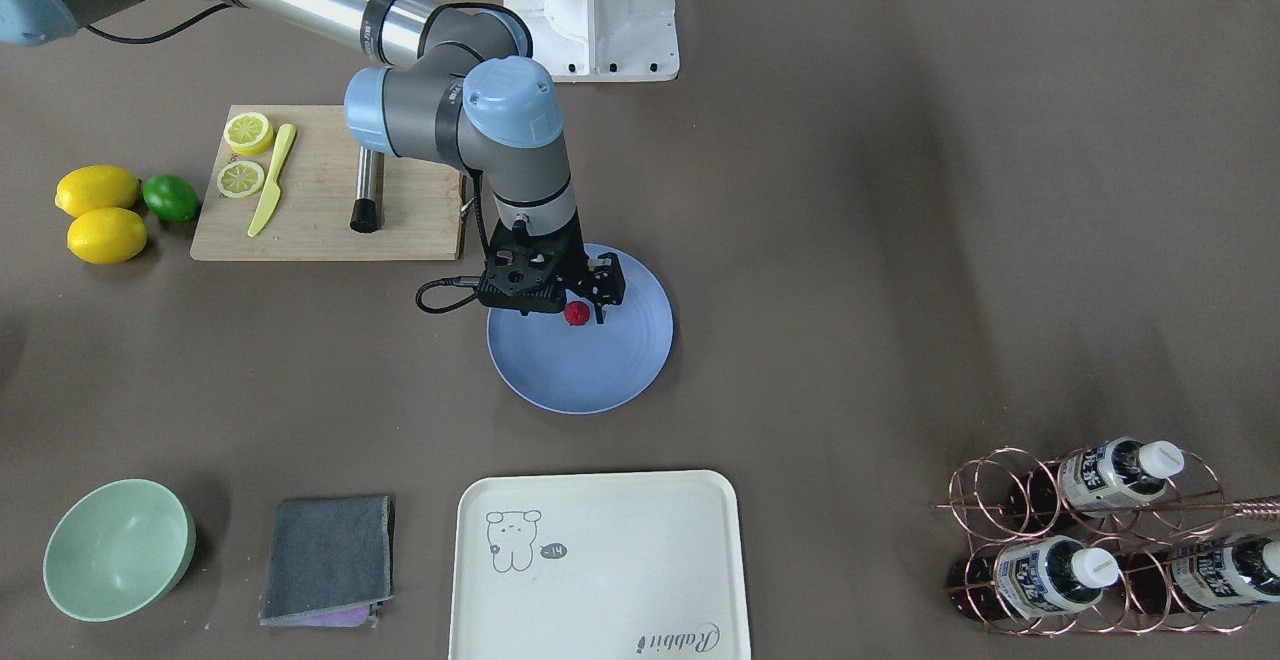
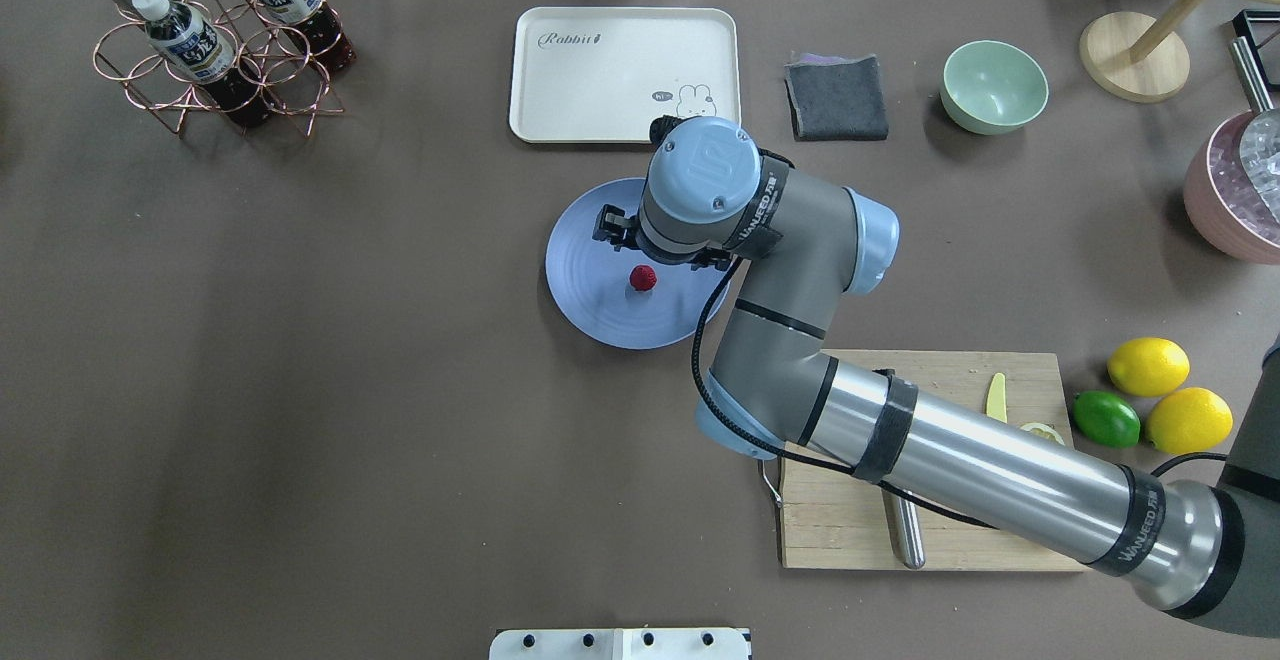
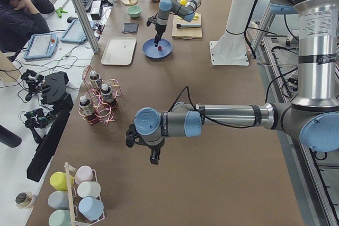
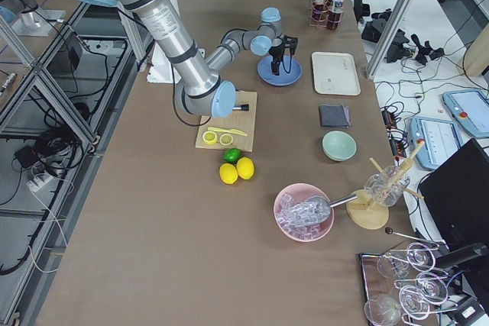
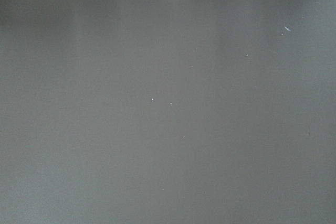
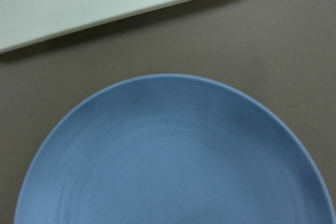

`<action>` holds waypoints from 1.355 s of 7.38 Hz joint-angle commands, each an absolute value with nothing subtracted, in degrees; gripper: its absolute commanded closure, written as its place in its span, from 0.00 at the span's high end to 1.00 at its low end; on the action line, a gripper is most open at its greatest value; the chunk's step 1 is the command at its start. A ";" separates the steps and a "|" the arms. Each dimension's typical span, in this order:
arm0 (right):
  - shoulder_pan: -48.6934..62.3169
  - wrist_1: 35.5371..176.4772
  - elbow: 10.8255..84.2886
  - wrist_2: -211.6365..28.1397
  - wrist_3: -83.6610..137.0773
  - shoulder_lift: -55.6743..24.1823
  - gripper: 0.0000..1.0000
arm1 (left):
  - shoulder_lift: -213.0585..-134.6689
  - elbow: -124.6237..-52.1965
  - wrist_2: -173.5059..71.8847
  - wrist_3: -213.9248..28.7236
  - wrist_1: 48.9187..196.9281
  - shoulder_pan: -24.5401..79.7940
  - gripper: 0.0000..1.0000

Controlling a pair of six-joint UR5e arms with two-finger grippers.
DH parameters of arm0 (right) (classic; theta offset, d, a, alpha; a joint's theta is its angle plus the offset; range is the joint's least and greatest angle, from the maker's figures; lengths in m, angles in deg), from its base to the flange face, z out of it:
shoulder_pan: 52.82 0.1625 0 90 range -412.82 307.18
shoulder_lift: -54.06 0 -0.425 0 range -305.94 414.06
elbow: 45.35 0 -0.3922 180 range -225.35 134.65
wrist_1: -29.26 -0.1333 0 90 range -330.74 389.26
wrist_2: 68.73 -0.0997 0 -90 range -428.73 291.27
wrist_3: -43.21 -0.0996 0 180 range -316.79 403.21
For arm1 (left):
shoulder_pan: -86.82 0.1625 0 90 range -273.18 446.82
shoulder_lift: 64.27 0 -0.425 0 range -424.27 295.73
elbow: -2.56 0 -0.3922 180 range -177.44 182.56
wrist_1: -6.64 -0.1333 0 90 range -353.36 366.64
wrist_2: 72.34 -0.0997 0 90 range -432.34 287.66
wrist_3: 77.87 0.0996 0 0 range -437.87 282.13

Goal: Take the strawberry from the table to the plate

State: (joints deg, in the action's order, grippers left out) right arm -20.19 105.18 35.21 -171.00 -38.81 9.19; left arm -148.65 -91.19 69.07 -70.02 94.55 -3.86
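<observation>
The strawberry [image 1: 576,314] is a small deep-red berry lying on the blue plate [image 1: 560,370], a little towards the robot from its centre. It shows bare in the overhead view too, as the strawberry [image 2: 642,278] on the plate [image 2: 590,290]. My right gripper [image 1: 588,302] points down just above the berry, and its jaws look open with nothing gripped. The right wrist view holds the plate [image 6: 168,156] and part of the cream tray. My left gripper [image 3: 153,157] hangs well above the table [image 3: 222,183], far from the plate. It is open.
The cream tray [image 1: 600,560] lies past the plate, with a grey cloth [image 1: 328,560] and a mint bowl [image 1: 118,548] beside it. A cutting board [image 1: 330,185] holds lemon slices and a knife. Lemons [image 1: 105,235] and a lime [image 1: 170,197] lie nearby. A bottle rack [image 1: 1100,540] stands far off.
</observation>
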 commanded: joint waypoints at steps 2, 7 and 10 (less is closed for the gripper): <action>-9.71 111.04 42.85 -181.27 -30.07 2.33 1.00 | -148.29 -88.14 68.72 -70.05 96.29 -3.88 1.00; 9.90 122.25 56.60 -189.04 6.66 -18.50 1.00 | -149.87 -88.93 68.63 -70.31 96.12 -3.70 1.00; 21.06 121.72 56.34 -192.12 28.38 -29.93 1.00 | -149.87 -89.46 68.63 -70.22 96.20 -3.70 1.00</action>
